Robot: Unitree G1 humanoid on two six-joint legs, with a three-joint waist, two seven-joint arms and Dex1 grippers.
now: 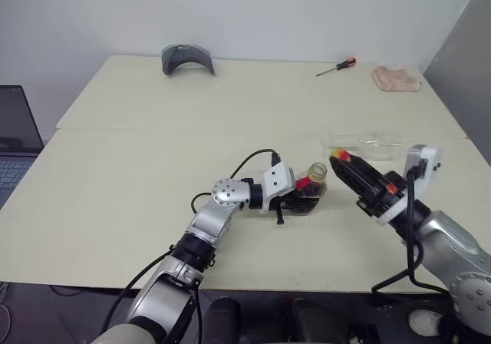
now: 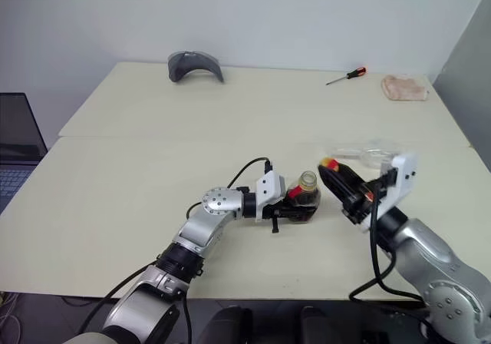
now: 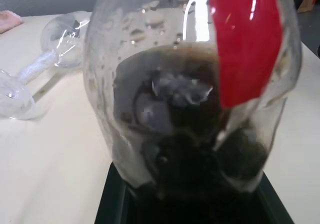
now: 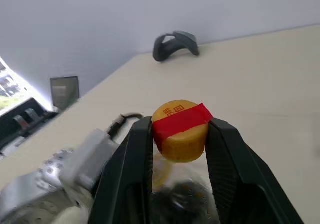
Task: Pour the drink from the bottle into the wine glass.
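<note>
Cap (image 4: 180, 129) off and pinched in right gripper (image 1: 347, 162) fingers; left gripper (image 1: 295, 203) clamps the bottle (image 1: 313, 189) upright on counter (image 1: 115, 206); wine glass (image 1: 367, 146) lies on its side just beyond, pouring not begun.

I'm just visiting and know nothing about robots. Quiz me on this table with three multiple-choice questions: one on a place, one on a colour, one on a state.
1. Where is the screwdriver?
A) at the far side of the table, near the pink cloth
B) beside the bottle
C) in a claw

2. What colour is the cap in the right claw?
A) blue
B) yellow with a red strip
C) white

3. How is the wine glass?
A) upright and full
B) lying on its side
C) lifted by a claw

Answers:
1 A: the screwdriver lies near the pink cloth.
2 B: the right claw grips the cap.
3 B: the wine glass lies flat on the table.
</note>
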